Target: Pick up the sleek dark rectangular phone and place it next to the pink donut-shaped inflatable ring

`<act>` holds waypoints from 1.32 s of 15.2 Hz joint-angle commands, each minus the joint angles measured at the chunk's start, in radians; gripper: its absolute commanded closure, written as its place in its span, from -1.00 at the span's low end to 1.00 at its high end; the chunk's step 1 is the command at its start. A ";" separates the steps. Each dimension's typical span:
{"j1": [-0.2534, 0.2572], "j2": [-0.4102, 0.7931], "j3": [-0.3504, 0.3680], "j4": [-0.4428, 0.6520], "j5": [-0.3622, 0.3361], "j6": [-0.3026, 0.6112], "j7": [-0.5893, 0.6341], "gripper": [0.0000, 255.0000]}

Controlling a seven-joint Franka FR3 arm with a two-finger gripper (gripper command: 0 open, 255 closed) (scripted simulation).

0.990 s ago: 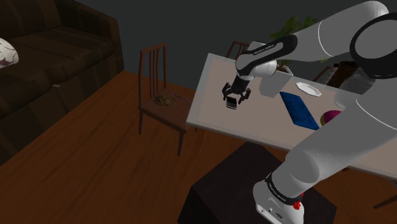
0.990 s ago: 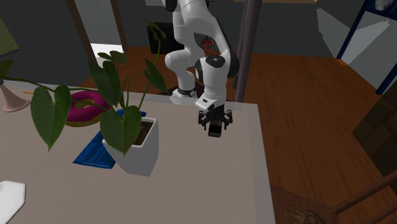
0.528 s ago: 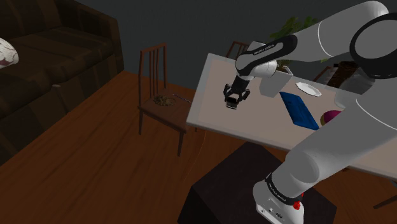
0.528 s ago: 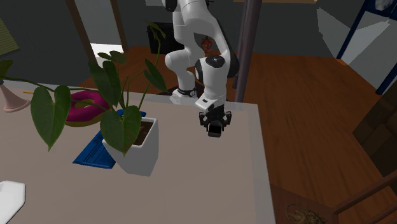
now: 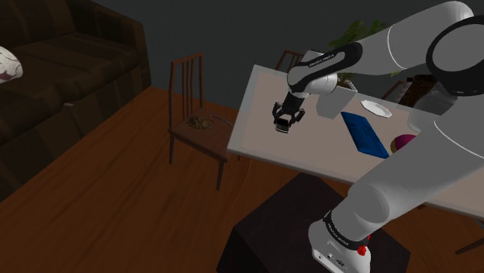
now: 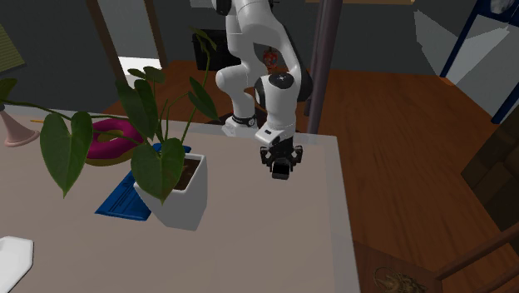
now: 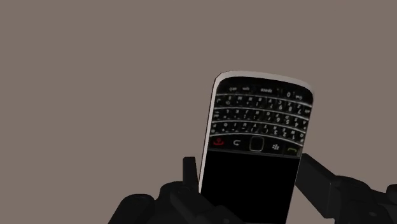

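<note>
Phone [image 7: 257, 121]: dark and rectangular with a pale rim, a keypad and a black screen. It is clasped in the claw [image 7: 251, 168], screen end between the fingers [image 7: 190, 173], keypad end pointing away from the hand.
Claw: closed on the phone's two long edges, one finger touching each. The jaws stand as far apart as the phone is wide.
Claw, outer views: it hangs from the bent white arm, pointing down, in the shoulder view [image 5: 285, 122] and in the second exterior view [image 6: 281, 166].
Clearance: whether the phone's far end touches the table cannot be told.
Table [image 6: 274, 241]: plain grey-brown top, directly under the claw.
Ring [image 6: 112, 140]: pink, lying flat on the table. It is well apart from the claw, toward the second exterior view's left, partly behind leaves.
Slab [image 5: 363, 133]: blue and flat on the table, between the claw and the ring, just beside the ring.
Plant [image 6: 179, 196]: broad green leaves in a white pot. It stands on the table between the claw and the ring, nearer the claw than the slab.
Plate [image 5: 375, 108]: white, on the table, beyond the slab from the claw.
Chair [image 5: 194, 108]: wooden, on the floor beside the table, on the side of the claw away from the ring.
Sofa [image 5: 62, 62]: dark, far from the claw, past the chair.
Stand [image 5: 310, 233]: dark box on the floor at the arm's base, off the table edge nearest the claw.
</note>
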 commanded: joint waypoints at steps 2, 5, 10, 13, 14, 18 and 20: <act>0.000 -0.008 0.001 0.004 -0.003 -0.014 0.003 1.00; -0.001 -0.036 0.001 0.019 -0.011 -0.056 0.011 1.00; -0.002 -0.077 0.003 0.050 -0.023 -0.126 0.022 1.00; -0.003 -0.098 0.004 0.071 -0.029 -0.168 0.028 1.00; -0.003 -0.105 0.005 0.078 -0.030 -0.182 0.030 1.00; -0.004 -0.130 0.007 0.110 -0.036 -0.238 0.037 1.00; -0.004 -0.140 0.007 0.127 -0.038 -0.266 0.040 1.00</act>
